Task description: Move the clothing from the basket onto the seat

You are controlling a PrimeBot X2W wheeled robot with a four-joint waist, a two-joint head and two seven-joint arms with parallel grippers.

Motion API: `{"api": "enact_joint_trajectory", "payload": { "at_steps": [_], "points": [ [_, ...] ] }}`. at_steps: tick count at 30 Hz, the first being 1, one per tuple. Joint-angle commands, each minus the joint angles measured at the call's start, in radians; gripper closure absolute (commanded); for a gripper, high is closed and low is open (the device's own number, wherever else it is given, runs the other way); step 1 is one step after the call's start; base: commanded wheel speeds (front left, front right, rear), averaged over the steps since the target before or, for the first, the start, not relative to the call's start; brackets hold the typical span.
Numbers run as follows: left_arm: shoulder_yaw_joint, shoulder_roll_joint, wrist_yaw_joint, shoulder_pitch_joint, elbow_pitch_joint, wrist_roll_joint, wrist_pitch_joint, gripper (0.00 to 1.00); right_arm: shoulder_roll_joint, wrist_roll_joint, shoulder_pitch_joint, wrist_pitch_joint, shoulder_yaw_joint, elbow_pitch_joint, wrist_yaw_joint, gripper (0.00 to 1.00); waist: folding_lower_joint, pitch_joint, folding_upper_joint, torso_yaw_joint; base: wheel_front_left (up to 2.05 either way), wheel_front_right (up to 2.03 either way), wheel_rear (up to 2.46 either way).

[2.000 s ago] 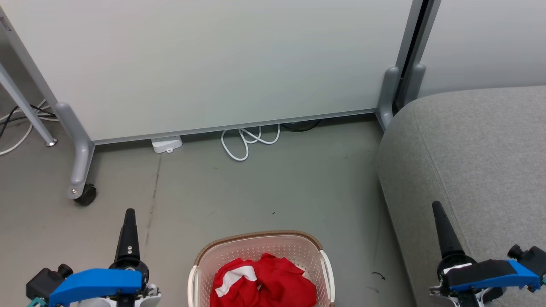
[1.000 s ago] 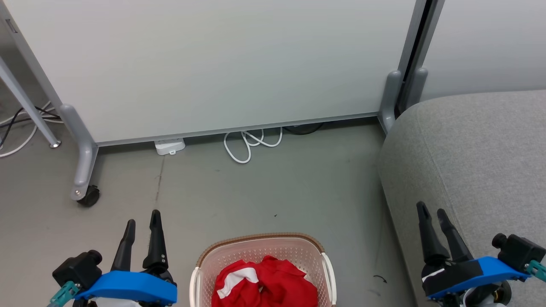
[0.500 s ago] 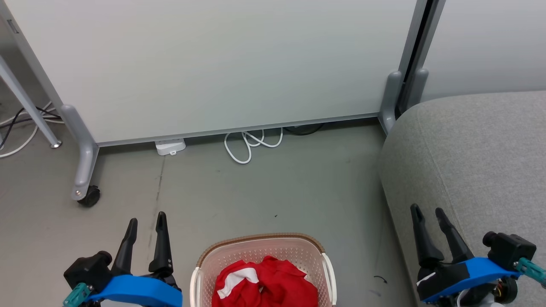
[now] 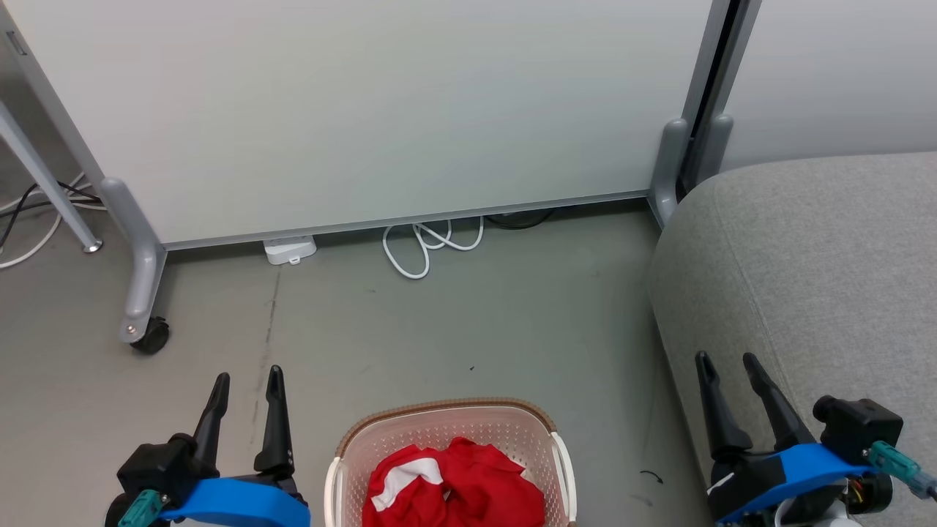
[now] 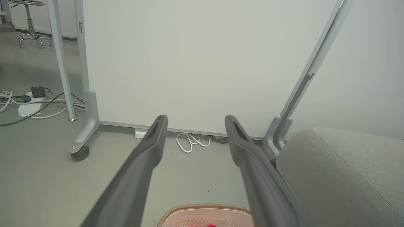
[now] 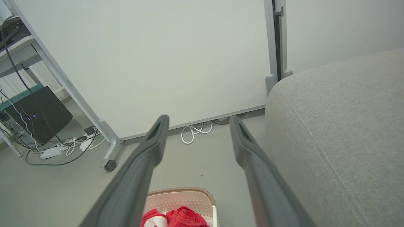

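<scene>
The clothing (image 4: 454, 483), crumpled bright red fabric with a white band, lies in the cream basket (image 4: 446, 411) with a brown rim at the bottom centre of the head view. The basket stands on the floor just left of the grey seat (image 4: 820, 256). My left gripper (image 4: 247, 375) hovers open to the left of the basket, nothing between its fingers. Open and empty too, my right gripper (image 4: 726, 357) hangs over the seat's left edge. The right wrist view shows the clothing (image 6: 176, 218), basket (image 6: 180, 193) and seat (image 6: 341, 126); the left wrist view shows the basket's rim (image 5: 205, 207) and the seat (image 5: 341, 170).
A white partition panel (image 4: 366, 110) on grey castor feet (image 4: 139, 322) stands behind the floor. A white cable loop (image 4: 424, 245) and a white adapter (image 4: 289, 249) lie at its base. More cables (image 4: 29, 212) and a metal leg sit far left.
Both grippers have turned so that both fingers of each show side by side, and they have shifted slightly inward. The basket and clothing stay put.
</scene>
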Motion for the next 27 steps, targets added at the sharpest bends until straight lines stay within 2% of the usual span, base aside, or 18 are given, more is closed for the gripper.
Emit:
{"api": "enact_joint_trajectory", "payload": {
  "at_steps": [1,27],
  "points": [
    [-0.003,0.005,-0.005,-0.005,-0.003,0.023,-0.008,0.00,-0.007,-0.024,0.005,-0.010,0.003,-0.009,0.002,0.00,0.0000,0.001,0.0000,0.000,0.00,0.00,0.00],
    [-0.012,-0.023,-0.010,0.013,0.018,0.176,-0.059,0.00,-0.009,-0.209,0.016,-0.045,0.014,-0.015,0.003,0.00,0.0000,-0.003,0.0000,-0.001,0.00,0.00,0.00]
  ]
}}
